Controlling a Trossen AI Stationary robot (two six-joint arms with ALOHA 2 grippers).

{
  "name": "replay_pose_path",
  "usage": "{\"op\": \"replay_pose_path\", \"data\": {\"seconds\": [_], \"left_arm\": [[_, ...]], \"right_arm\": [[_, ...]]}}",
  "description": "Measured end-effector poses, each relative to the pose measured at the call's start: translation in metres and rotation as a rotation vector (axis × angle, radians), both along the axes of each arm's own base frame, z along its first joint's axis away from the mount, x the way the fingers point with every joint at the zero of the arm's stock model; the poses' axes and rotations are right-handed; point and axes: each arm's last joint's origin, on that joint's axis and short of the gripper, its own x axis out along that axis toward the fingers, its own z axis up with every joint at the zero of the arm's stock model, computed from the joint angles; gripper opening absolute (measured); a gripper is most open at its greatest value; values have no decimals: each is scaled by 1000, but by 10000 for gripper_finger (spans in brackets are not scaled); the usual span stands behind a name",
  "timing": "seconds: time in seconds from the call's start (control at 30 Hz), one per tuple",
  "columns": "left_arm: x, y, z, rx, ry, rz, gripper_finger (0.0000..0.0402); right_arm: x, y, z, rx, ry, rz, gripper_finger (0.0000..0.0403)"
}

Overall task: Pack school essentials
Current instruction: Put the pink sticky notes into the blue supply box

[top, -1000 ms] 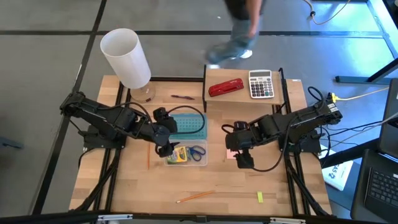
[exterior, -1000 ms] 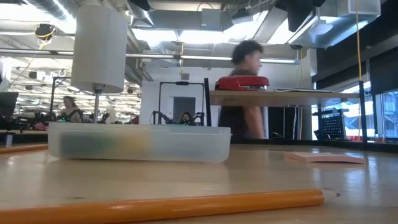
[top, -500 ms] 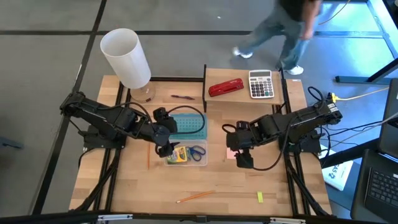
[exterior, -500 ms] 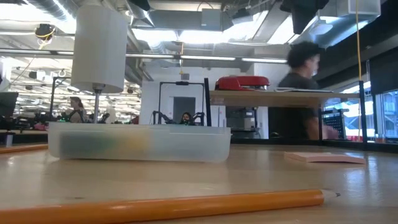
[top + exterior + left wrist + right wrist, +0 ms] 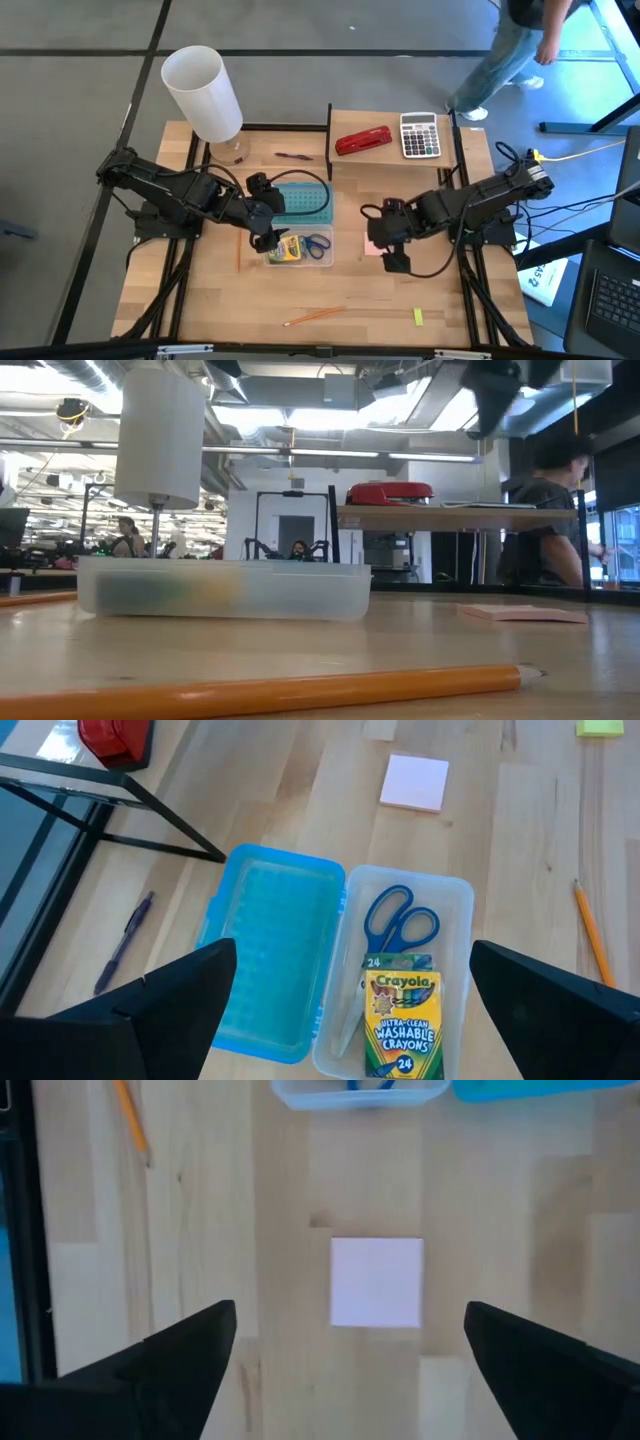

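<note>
We see the right gripper (image 5: 385,250), jaws wide, hovering above the pink sticky-note pad (image 5: 376,1281) near the table's middle, while the left gripper (image 5: 268,240), jaws wide, hangs over the clear case (image 5: 455,900) holding crayon box (image 5: 402,1024) and scissors (image 5: 398,919).

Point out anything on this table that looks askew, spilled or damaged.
Nothing looks spilled or damaged. The clear plastic case lies open with its blue lid flat beside it, holding the blue-handled scissors and green-yellow crayon box. The pink sticky-note pad, orange pencils and thin dark-purple pen lie loose on the wood, simply unpacked.
</note>
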Motion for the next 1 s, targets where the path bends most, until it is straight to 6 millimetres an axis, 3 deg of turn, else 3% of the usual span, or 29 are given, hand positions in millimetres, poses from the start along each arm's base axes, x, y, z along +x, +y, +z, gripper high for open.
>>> {"op": "replay_pose_path", "data": {"seconds": [0.27, 0.57, 1.0], "left_arm": [[0, 0, 0, 0, 0, 0, 396], [0, 0, 0, 0, 0, 0, 396], [0, 0, 0, 0, -1, 0, 396]], "right_arm": [[-10, -1, -36, 36, -72, -17, 395], [-12, -1, -61, 40, -75, -25, 395], [-8, -11, -63, 31, -78, -59, 400]]}}
